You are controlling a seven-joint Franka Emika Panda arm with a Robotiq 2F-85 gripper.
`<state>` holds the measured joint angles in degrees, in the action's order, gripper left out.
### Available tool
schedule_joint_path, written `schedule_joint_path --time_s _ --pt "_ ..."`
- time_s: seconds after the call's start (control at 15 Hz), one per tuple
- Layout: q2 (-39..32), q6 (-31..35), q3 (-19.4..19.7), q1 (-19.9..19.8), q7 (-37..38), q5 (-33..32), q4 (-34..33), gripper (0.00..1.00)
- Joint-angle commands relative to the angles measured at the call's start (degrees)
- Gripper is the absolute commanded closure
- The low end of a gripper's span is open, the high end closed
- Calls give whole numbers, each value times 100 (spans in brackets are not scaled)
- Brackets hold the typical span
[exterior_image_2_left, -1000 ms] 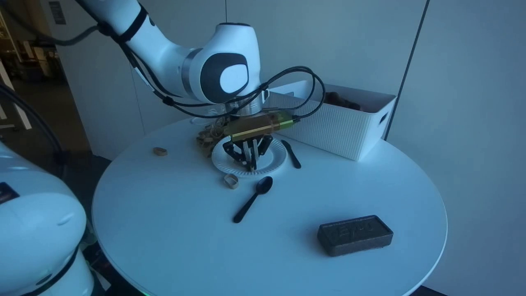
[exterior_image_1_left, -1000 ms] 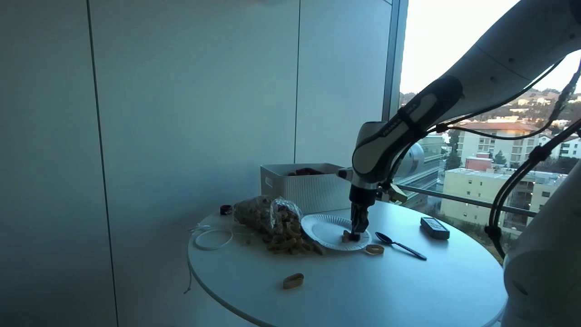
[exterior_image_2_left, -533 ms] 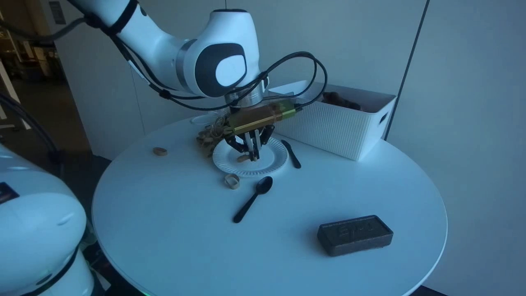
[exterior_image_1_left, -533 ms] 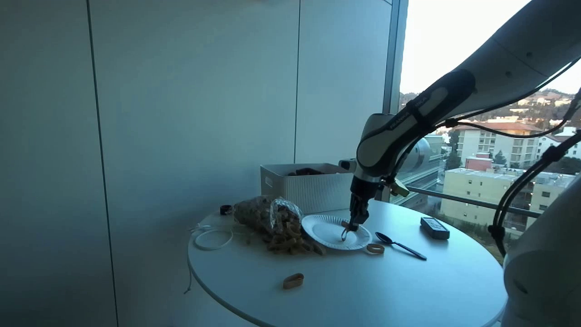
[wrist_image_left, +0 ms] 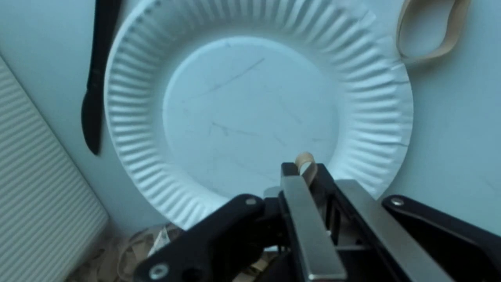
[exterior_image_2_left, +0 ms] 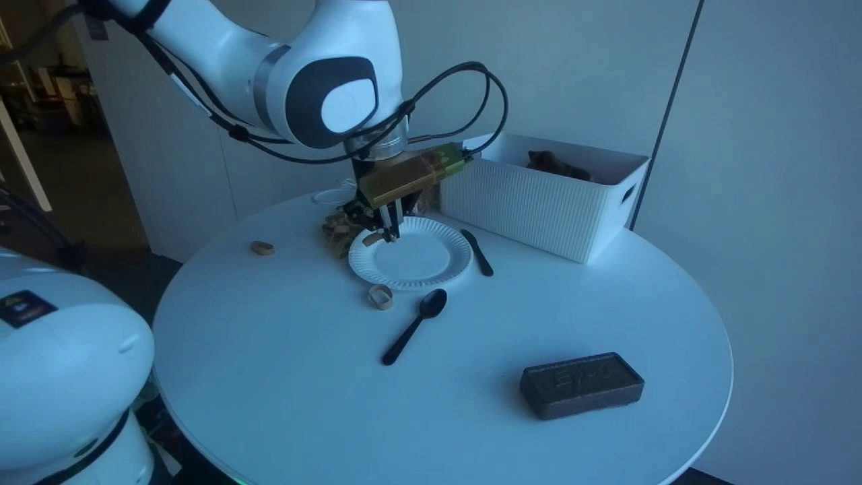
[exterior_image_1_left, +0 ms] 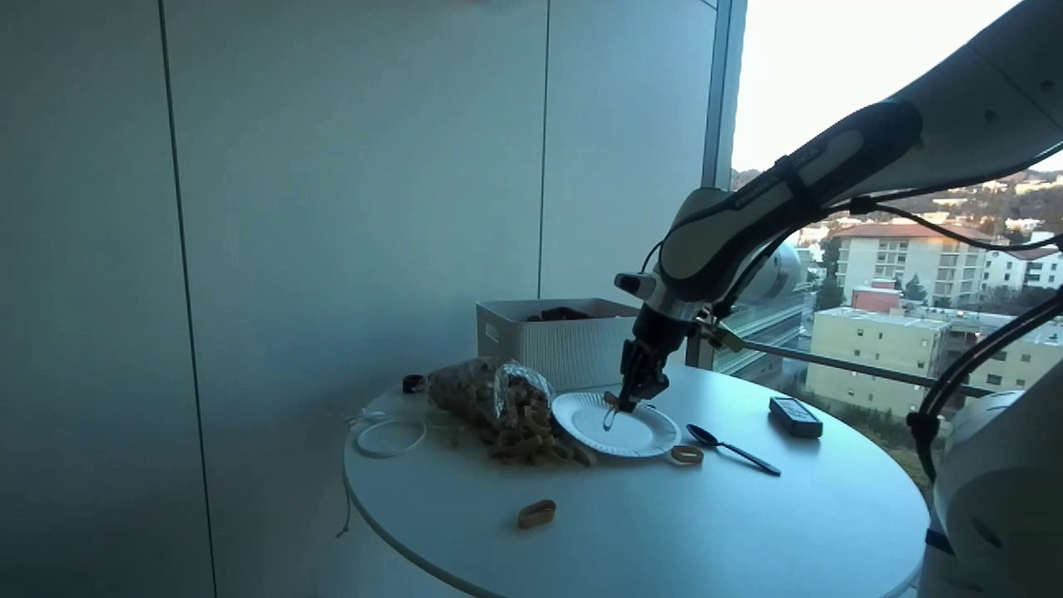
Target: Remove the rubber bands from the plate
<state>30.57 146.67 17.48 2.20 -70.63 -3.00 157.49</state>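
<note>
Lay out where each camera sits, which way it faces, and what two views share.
In an exterior view: off the arm, looking across the table at a wall and window; arm and gripper show.
In an exterior view: off the arm, looking down over the dark block toward the white box; arm and gripper show.
Wrist view: on the arm's end, looking down at the plate; only the gripper shows, holding a rubber band.
Both exterior views share the plate, spoon and white box.
</note>
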Motion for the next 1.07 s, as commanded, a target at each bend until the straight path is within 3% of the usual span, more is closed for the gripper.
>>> schedule_joint_path --time_s 0.0,0.53,1.0 --pt "298 -41 -102 394 -401 256 -8 83" --pt "163 123 -755 910 -201 199 -20 83" --pt "-325 239 -1055 1144 -88 196 -254 83"
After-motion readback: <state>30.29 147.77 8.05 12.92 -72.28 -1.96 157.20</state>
